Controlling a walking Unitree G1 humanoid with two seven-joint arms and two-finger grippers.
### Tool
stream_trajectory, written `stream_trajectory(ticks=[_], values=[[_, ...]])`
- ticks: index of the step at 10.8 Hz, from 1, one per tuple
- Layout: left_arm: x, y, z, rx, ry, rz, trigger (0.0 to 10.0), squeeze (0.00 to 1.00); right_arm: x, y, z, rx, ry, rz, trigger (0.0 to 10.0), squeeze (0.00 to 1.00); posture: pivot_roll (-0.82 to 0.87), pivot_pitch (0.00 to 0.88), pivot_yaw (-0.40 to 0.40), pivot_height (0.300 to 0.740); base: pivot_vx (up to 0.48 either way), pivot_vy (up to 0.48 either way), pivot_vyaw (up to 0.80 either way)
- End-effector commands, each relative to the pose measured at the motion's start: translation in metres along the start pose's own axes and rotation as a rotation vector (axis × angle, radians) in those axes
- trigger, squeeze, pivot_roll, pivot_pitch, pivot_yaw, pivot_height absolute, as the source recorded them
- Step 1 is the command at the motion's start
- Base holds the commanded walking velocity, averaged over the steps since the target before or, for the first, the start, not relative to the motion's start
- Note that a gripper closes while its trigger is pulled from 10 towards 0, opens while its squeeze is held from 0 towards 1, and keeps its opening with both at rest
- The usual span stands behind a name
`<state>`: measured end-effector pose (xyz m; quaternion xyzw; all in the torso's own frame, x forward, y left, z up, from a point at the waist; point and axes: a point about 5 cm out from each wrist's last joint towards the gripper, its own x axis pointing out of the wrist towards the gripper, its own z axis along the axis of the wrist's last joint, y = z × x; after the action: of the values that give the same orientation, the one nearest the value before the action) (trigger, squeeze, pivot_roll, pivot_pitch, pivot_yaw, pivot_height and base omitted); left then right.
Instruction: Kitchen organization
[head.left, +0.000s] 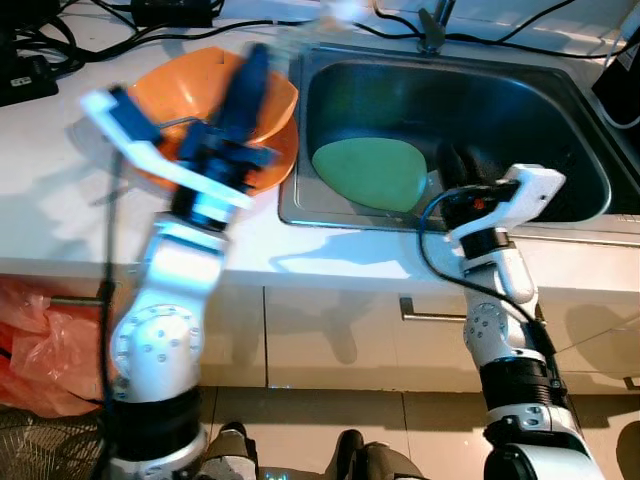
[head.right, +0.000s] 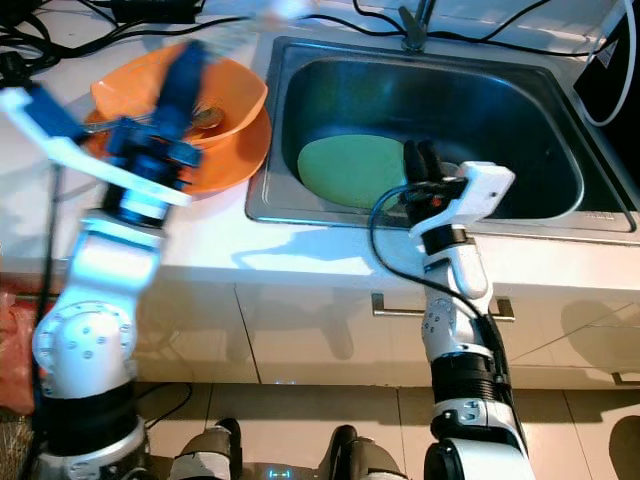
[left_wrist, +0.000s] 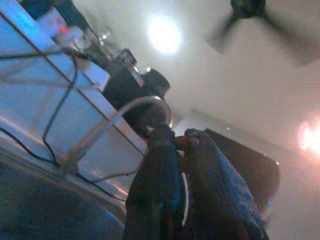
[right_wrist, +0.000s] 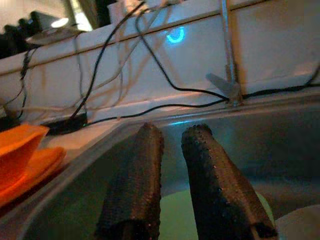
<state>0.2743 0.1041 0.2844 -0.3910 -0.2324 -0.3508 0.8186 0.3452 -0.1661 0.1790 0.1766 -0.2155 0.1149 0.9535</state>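
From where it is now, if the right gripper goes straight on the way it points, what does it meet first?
Probably the far wall of the sink. The right gripper points across the basin, passing above the green plate; depth is unclear.

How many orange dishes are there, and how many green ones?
Orange: 2, a bowl sitting on a plate
Green: 1, a plate in the sink
Total: 3
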Motion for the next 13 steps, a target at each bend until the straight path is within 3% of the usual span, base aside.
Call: stream_trajectory(ticks=[1,3,5,8,13], values=[[0.006,-0.008,-0.007,0.006,0.033,-0.033,10.0,0.0,-0.008,-0.014,-0.009,0.041,0.046,-0.082,10.0,0.0,0.21,0.179,-0.069,0.74,0.0,0.0,0.0],[0.006,-0.008,-0.024,-0.024,0.09,-0.022,10.0,0.0,-0.008,-0.024,-0.007,0.061,0.041,-0.14,10.0,0.0,0.21,0.165,-0.058,0.74,0.0,0.0,0.0],[-0.002,0.007,-0.044,-0.02,0.175,0.019,10.0,0.0,-0.01,-0.027,-0.006,0.085,0.037,-0.159,10.0,0.0,0.2,0.16,-0.052,0.74,0.0,0.0,0.0],[-0.008,0.024,-0.056,-0.043,0.193,0.079,10.0,0.0,-0.009,-0.029,-0.006,0.115,0.039,-0.176,10.0,0.0,0.19,0.171,-0.056,0.74,0.0,0.0,0.0],[-0.032,0.052,-0.08,-0.099,0.214,0.212,10.0,0.0,-0.01,-0.031,-0.008,0.122,0.064,-0.172,10.0,0.0,0.18,0.188,-0.071,0.74,0.0,0.0,0.0]])
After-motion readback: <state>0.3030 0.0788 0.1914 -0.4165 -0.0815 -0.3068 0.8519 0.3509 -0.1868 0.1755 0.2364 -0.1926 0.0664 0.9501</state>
